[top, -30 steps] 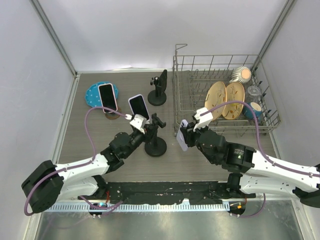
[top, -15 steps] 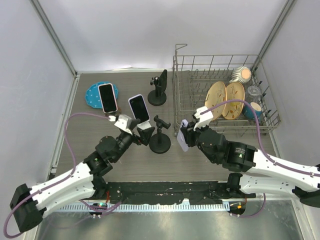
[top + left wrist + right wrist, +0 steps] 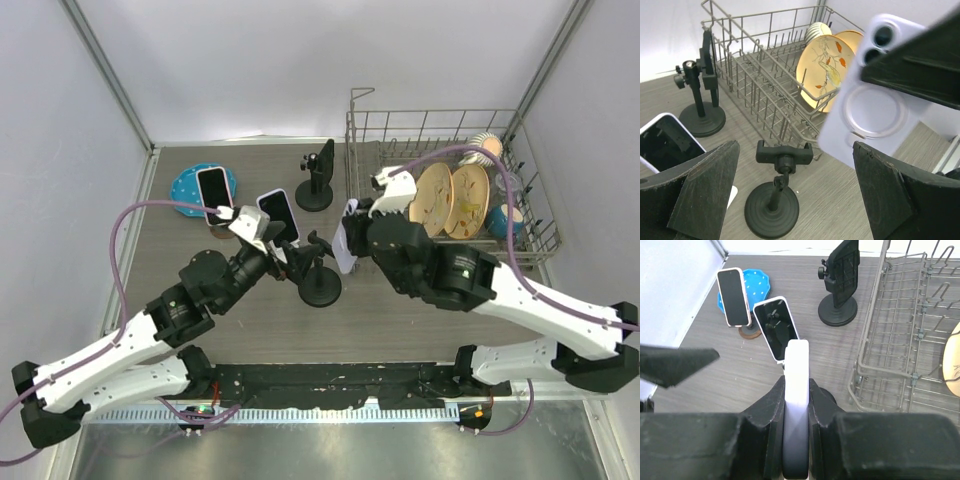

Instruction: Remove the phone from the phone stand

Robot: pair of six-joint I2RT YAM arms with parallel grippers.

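Right fingers point(image 3: 766, 415): pressed against the 2 broad faces of the phone point(image 3: 797, 371), pinching it edge-up.

Phone: pale lavender. In the left wrist view its back faces the left arm, showing 2 camera lenses and a round ring. It is held in the air above the worktop point(image 3: 350, 322). In that same view it sits up and to the right of the phone stand point(image 3: 778, 196), apart from the stand's clamp. In the top view it lies just right of the clamp head, between the stand and the dish rack point(image 3: 430, 113).

Phone stand: black and upright, with a round base on the worktop, a thin stem and a clamp bar on top.

Left fingers point(image 3: 705, 196): spread wide, gripping nothing. In the left wrist view the stand shows in the gap between them. In the top view they sit just left of the clamp; I cannot tell whether they touch it.

Other items:
- A second black stand point(image 3: 318, 182) is at the rear of the worktop, near the rack's left wall.
- 2 more phones lie left of it, screens showing. 1, in a white case point(image 3: 215, 195), lies partly over a blue dotted plate point(image 3: 188, 187). The other point(image 3: 279, 215) is just beside the left wrist.
- The rack holds 2 tan plates point(image 3: 466, 200) standing on edge.
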